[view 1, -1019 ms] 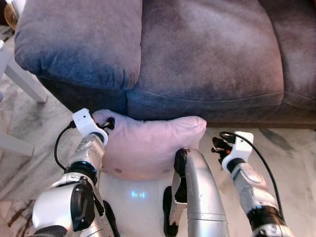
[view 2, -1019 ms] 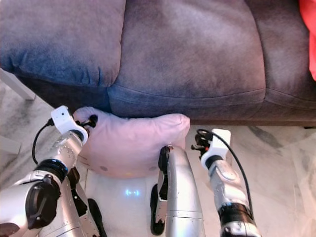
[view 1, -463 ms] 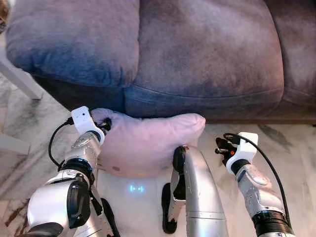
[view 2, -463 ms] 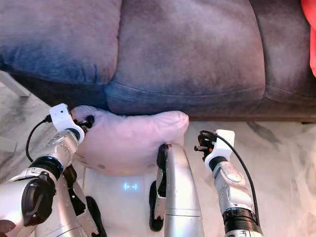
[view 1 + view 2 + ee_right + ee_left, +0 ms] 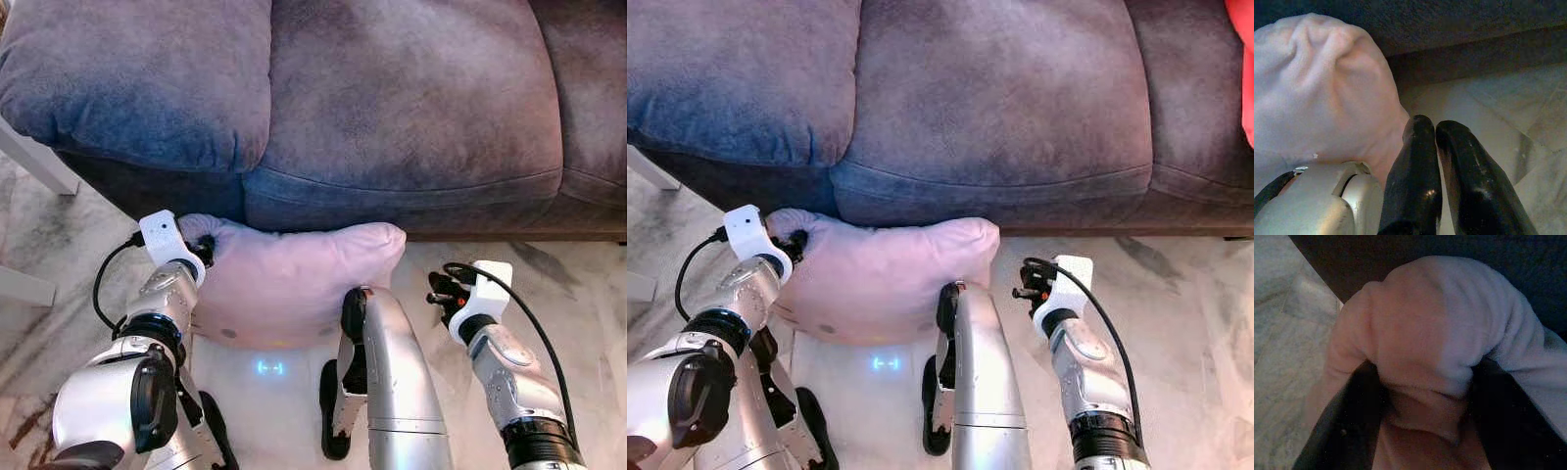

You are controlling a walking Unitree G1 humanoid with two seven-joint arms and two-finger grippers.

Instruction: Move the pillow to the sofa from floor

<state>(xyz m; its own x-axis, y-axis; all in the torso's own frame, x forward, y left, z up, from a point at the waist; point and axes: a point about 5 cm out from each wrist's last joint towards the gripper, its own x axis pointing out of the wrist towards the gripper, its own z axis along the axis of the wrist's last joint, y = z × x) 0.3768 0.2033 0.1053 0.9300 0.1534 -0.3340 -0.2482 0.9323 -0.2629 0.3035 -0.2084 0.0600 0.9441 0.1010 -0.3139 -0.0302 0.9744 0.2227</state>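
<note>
I saw the pink pillow point(image 5: 294, 284) on the floor point(image 5: 578, 284) against the sofa point(image 5: 392, 108). My left end effector point(image 5: 1420, 396) pinched its corner; my right end effector point(image 5: 1436, 132), fingers together and empty, hovered just beside it.

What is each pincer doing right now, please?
Left pincer: closed on a corner of the pink pillow, which lies on the floor against the sofa.
Right pincer: closed, empty, beside the pillow.
</note>
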